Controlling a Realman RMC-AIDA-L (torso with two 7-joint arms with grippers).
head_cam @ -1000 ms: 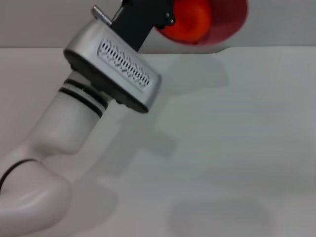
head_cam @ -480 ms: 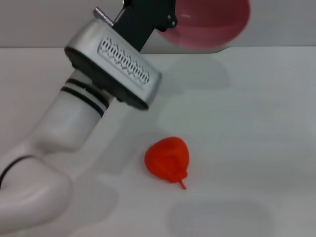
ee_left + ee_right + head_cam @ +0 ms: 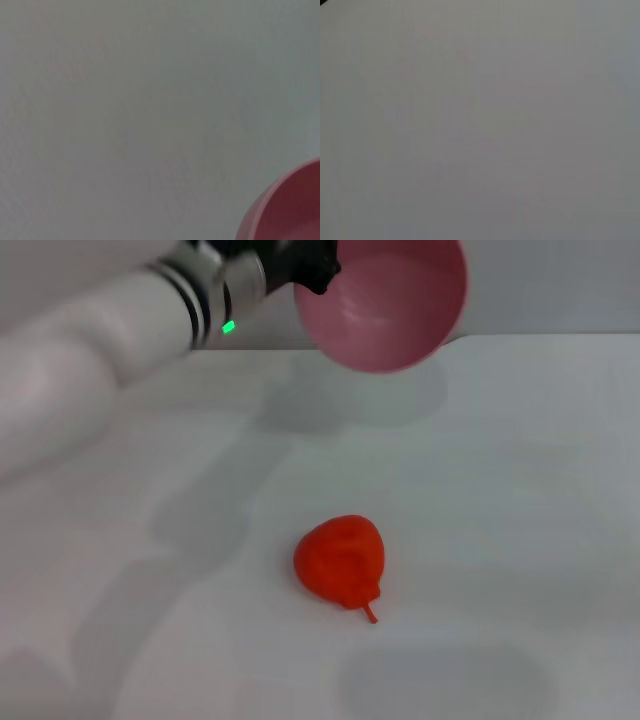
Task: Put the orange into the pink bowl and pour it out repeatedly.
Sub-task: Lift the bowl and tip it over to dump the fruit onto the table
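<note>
The orange (image 3: pixel 340 560) lies alone on the white table in the middle of the head view, its small stem toward me. My left gripper (image 3: pixel 310 270) is shut on the rim of the pink bowl (image 3: pixel 385 302) and holds it in the air at the top of the view, tipped so its empty inside faces me. A part of the bowl's rim also shows in a corner of the left wrist view (image 3: pixel 287 207). My right gripper is out of view.
The white table (image 3: pixel 500 500) spreads all around the orange. Its far edge meets a grey wall (image 3: pixel 560 285) just behind the bowl. The right wrist view shows only a plain grey surface.
The orange dropped out of the tipped bowl onto the table and now lies still. My left arm has swung down and to the left, turning the bowl's opening more toward me.
</note>
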